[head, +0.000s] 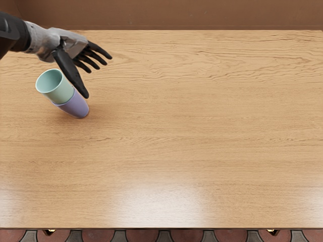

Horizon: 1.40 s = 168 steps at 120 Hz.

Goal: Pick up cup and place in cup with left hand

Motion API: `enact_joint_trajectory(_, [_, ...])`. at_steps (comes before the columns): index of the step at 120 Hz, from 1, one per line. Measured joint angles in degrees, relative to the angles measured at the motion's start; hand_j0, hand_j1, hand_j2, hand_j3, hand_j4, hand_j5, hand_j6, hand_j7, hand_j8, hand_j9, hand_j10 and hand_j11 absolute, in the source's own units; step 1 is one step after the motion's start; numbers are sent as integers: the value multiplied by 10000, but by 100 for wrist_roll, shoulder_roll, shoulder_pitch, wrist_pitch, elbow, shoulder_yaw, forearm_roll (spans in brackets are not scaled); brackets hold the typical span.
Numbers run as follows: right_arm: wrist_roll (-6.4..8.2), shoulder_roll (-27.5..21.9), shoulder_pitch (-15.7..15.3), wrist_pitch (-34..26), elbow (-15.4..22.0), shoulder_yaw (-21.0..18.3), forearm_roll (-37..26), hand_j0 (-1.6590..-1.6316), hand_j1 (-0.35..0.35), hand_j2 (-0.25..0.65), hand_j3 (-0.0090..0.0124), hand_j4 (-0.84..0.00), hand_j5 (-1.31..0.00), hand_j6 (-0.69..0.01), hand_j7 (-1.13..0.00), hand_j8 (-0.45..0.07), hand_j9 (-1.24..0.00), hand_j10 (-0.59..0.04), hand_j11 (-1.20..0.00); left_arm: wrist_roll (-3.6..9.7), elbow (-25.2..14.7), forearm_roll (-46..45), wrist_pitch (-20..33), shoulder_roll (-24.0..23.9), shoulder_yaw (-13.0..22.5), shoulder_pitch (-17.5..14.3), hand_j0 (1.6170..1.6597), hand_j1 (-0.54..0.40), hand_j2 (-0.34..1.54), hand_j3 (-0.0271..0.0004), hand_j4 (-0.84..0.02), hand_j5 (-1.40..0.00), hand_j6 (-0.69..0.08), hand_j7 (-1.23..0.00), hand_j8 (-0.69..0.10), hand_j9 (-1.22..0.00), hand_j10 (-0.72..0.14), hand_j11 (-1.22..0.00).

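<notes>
Left arm (14, 35), black: enters at the picture's left edge, directly behind the left hand (70, 44) and joined to it by a pale grey wrist.

Mint-green cup (63, 93), one: located just beside the left hand, on its thumb side, toward the near edge. Mouth upward, pale rim, interior visible. Lower part seated inside the second cup; upper part standing above that cup's rim.

Purple cup (77, 107), one: the outer and lower of the pair, near the left hand's thumb tip. Base on the worktop (202, 131), the mint-green cup nested within it.

Left hand, one, pale grey back with black digits: fingers extended and parted, pointing rightward; thumb held well away from them, angled toward the near edge and crossing the view of the cups' right side. Nothing in its grasp. Contact between thumb and cups: cannot be told from this angle.

Worktop, light wood with running grain: extends beneath the left hand and far to its right, glossy highlights along the near part.

Wall (176, 14), plain brown: beyond the left hand, along the far edge.

Floor (103, 236), reddish with grey shapes: a strip past the near edge, well apart from the left hand.
</notes>
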Motion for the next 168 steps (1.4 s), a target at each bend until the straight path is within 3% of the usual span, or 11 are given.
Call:
enact_joint_trajectory(25, [2, 0, 20, 1, 13, 4, 1, -16581, -3491, 0, 0, -2, 0, -4, 0, -3, 0, -2, 0, 0, -805, -1472, -492, 888, -164, 100, 16581, 1303, 367, 0, -1851, -2379, -1855, -2378, -1854, -2377, -1847, -2376])
enact_joint_trajectory(39, [-1, 0, 26, 107, 16, 4, 2, -16581, -3490, -1, 0, -2, 0, -3, 0, -3, 0, -2, 0, 0, -1109, -2322, -1004, 1479, -188, 477, 16581, 1292, 363, 0, -1851, -2387, -1854, -2386, -1852, -2385, -1848, -2384])
enact_joint_trajectory(56, [-2, 0, 28, 232, 19, 2, 2, -16581, -3491, 0, 0, -2, 0, -3, 0, -3, 0, -2, 0, 0, -1471, -2887, -1215, 2184, -190, 957, 16581, 1168, 382, 0, -1943, -2519, -1944, -2518, -1944, -2518, -1944, -2517])
enact_joint_trajectory(80, [-3, 0, 29, 274, 20, 1, 3, -16581, -3491, 0, 0, -2, 0, -3, 0, -2, 0, -1, 0, 0, -1602, -3123, -1281, 2354, -185, 1820, 16581, 922, 416, 0, -2127, -2780, -2127, -2780, -2130, -2780, -2135, -2779])
enact_joint_trajectory(104, [-3, 0, 29, 278, 20, 1, 3, -16581, -3491, -1, 0, -2, 0, -2, 0, -2, 0, -1, 0, 0, -1588, -3150, -1289, 2354, -179, 1845, 16581, 891, 419, 0, -2145, -2811, -2143, -2811, -2147, -2811, -2154, -2811])
enact_joint_trajectory(131, [-3, 0, 29, 275, 20, 1, 3, -16581, -3491, -1, 0, -2, 0, -2, 0, -2, 0, -1, 0, 0, -1545, -3168, -1290, 2351, -148, 1877, 16581, 2432, 159, 0, -860, -1139, -859, -1140, -863, -1140, -870, -1139])
enact_joint_trajectory(168, [-3, 0, 29, 274, 20, 1, 3, -16581, -3491, -1, 0, -1, 0, -2, 0, -2, 0, -1, 0, 0, -1439, -3483, -1291, 2442, -163, 1962, 16581, 3101, 44, 0, -300, -410, -299, -411, -304, -411, -312, -411])
